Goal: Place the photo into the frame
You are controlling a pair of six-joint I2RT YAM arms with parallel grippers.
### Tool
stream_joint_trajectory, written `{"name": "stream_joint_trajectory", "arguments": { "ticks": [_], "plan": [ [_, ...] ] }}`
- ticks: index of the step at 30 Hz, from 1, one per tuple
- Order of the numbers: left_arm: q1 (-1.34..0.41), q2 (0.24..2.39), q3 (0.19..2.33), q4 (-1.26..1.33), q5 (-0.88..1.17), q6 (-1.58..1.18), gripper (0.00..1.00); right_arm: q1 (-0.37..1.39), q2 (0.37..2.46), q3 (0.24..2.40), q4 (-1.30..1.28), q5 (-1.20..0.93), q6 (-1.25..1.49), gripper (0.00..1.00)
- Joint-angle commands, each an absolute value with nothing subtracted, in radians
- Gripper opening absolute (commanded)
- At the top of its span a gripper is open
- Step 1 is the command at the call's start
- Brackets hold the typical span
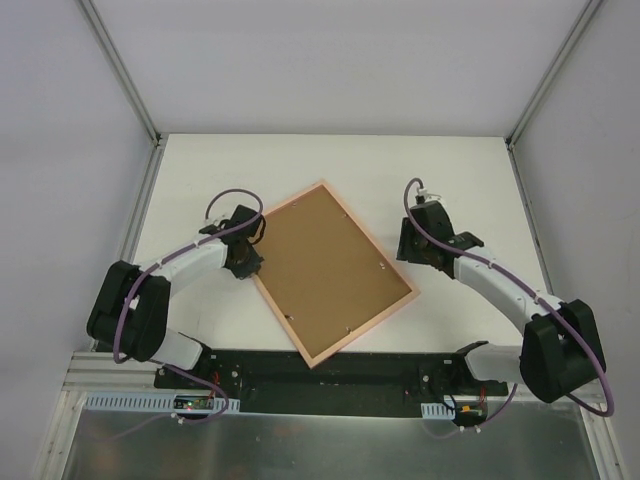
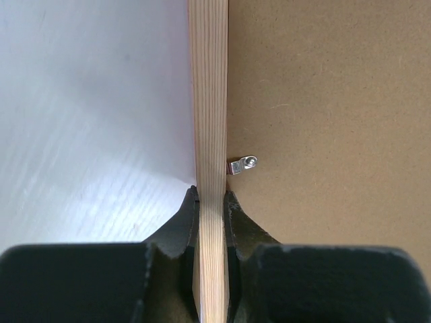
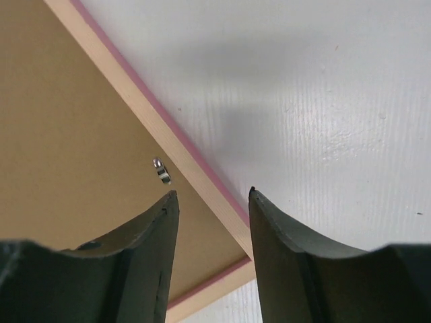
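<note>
Left gripper clamped the left rail of the frame; my open right gripper, I judged, should close squarely astride the right rail.

One frame, pink border. One brown backing board sitting in it. Two arms: left arm and right arm. Two pincers, one per arm: left pincer and right pincer. Each has two fingers, four in all. Small metal tabs on the board: one metal tab in the left wrist view and one more tab in the right wrist view. From above, about three tiny specks sit near the board's edges, too small to count for sure. One white tabletop.
</note>
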State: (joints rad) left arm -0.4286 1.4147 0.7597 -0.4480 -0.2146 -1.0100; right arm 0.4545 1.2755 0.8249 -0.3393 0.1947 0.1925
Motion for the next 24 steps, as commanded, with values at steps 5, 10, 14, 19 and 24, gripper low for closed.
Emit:
{"name": "stream_joint_trajectory", "arguments": {
  "ticks": [5,10,14,19,24],
  "plan": [
    [-0.345,1.546,0.839,-0.302,-0.115,-0.689,0.0,0.489,1.308,0.77,-0.31,0.129,0.107,0.63],
    [-0.29,1.585,0.848,-0.268,-0.038,-0.624,0.0,0.508,1.388,0.781,-0.281,0.12,0.087,0.65],
    [-0.279,1.597,0.859,-0.267,-0.021,-0.588,0.0,0.534,1.448,0.811,-0.275,0.143,0.072,0.68],
    [-0.268,1.597,0.864,-0.267,-0.012,-0.557,0.0,0.557,1.488,0.842,-0.27,0.156,0.072,0.68],
    [-0.262,1.594,0.862,-0.267,-0.003,-0.54,0.0,0.561,1.542,0.877,-0.261,0.186,0.084,0.68]
  ]
}}
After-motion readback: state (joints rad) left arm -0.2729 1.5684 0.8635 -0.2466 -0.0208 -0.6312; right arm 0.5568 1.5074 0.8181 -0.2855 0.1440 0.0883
